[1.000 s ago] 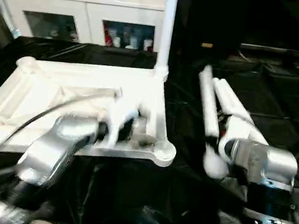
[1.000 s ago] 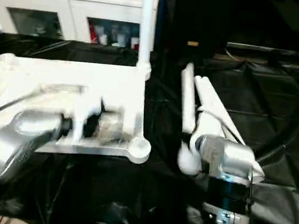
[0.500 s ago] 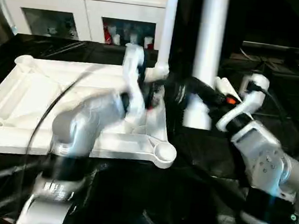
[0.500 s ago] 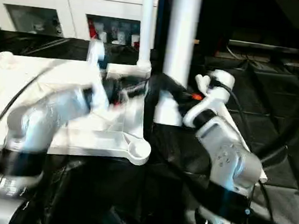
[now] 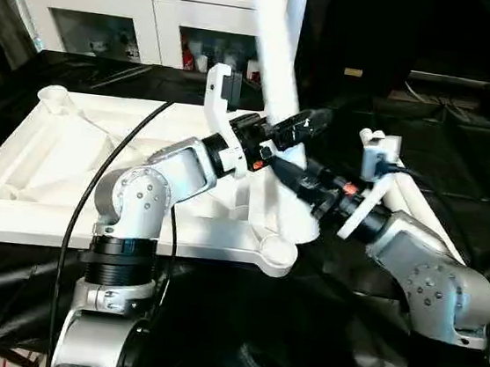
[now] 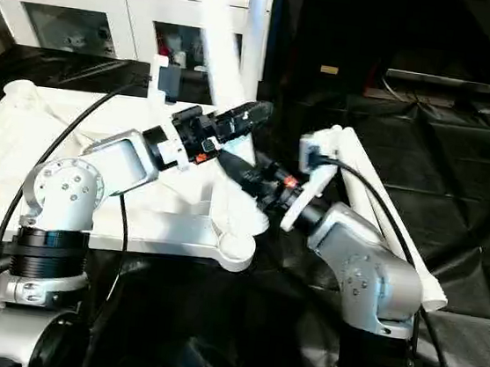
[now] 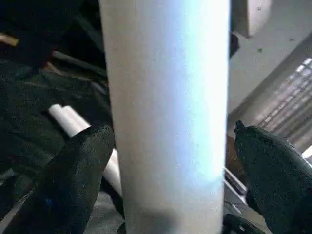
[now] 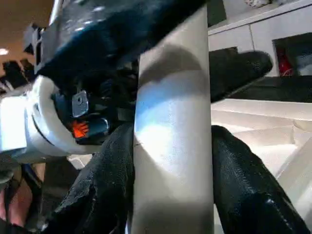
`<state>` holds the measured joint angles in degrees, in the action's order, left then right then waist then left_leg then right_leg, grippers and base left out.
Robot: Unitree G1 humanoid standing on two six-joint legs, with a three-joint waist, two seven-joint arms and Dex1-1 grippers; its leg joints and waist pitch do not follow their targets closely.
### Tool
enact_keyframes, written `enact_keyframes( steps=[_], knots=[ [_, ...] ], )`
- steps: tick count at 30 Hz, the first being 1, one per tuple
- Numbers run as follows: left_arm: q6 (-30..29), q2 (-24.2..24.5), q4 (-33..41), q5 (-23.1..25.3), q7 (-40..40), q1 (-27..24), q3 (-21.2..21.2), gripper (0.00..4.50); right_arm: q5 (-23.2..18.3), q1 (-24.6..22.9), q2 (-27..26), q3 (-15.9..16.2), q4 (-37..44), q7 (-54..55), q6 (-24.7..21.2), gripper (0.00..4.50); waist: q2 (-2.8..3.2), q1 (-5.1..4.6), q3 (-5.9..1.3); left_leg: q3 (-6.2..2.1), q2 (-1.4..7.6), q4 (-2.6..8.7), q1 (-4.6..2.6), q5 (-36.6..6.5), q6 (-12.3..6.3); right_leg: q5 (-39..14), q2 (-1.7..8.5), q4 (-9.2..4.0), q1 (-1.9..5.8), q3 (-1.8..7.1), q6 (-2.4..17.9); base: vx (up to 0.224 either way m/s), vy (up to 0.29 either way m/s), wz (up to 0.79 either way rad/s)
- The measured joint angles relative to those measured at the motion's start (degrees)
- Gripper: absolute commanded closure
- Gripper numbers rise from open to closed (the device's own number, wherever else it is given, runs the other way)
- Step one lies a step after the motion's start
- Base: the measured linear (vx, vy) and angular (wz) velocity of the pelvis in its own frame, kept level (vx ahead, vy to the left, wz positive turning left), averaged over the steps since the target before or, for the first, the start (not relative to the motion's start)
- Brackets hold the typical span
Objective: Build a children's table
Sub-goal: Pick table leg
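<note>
The right wrist view shows the right hand (image 8: 173,161) clamped on a white leg (image 5: 278,90), while the left wrist view shows the left hand (image 7: 170,161) spread wide around that leg, fingers (image 7: 78,170) clear of it. From the head, the leg leans over the overturned table top (image 5: 43,169), its end near the near corner socket (image 5: 276,256). One leg (image 6: 257,17) stands in the far socket, two legs (image 6: 375,207) lie on the black cover (image 5: 459,172), and a white cabinet (image 5: 113,18) stands behind.
</note>
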<state>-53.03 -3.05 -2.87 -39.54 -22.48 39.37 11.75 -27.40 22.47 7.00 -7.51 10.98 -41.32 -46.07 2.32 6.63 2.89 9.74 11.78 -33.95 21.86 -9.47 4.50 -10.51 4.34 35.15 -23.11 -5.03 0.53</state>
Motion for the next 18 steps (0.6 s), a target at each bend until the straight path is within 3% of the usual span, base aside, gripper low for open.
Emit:
enact_keyframes(
  steps=[7, 15, 18],
  knots=[
    [0.28, -1.92, -0.36, 1.56, 8.73, 0.69, 3.12, 0.85, 9.48, 2.62, 0.43, 7.5, -4.37, 5.53, 6.4, 2.63, -0.45, -0.13, 0.11, -0.02, 0.03, -0.02, 0.1, 0.01, 0.01, 0.03, 0.0, -0.03, -0.04, -0.14, -0.06, 0.0, 0.0, 0.0],
    [2.08, -2.62, -0.37, 2.26, 13.44, 0.71, 3.92, 1.66, 11.61, 2.86, -0.43, 10.84, -4.93, 7.67, 8.7, 2.63, -1.2, 0.02, 0.02, -0.07, 0.03, -0.02, 0.21, -0.02, -0.09, 0.16, 0.04, -0.16, -0.04, -0.17, 0.17, 0.0, 0.0, 0.0],
    [2.26, -2.91, -0.38, 2.77, 14.62, 0.71, 4.19, 1.78, 12.05, 2.87, -0.55, 11.53, -5.03, 8.26, 9.31, 2.63, -1.41, -0.02, 0.1, -0.07, 0.03, -0.02, 0.2, -0.02, -0.08, 0.17, 0.04, -0.16, -0.04, -0.18, 0.18, 0.0, 0.0, 0.0]
  ],
)
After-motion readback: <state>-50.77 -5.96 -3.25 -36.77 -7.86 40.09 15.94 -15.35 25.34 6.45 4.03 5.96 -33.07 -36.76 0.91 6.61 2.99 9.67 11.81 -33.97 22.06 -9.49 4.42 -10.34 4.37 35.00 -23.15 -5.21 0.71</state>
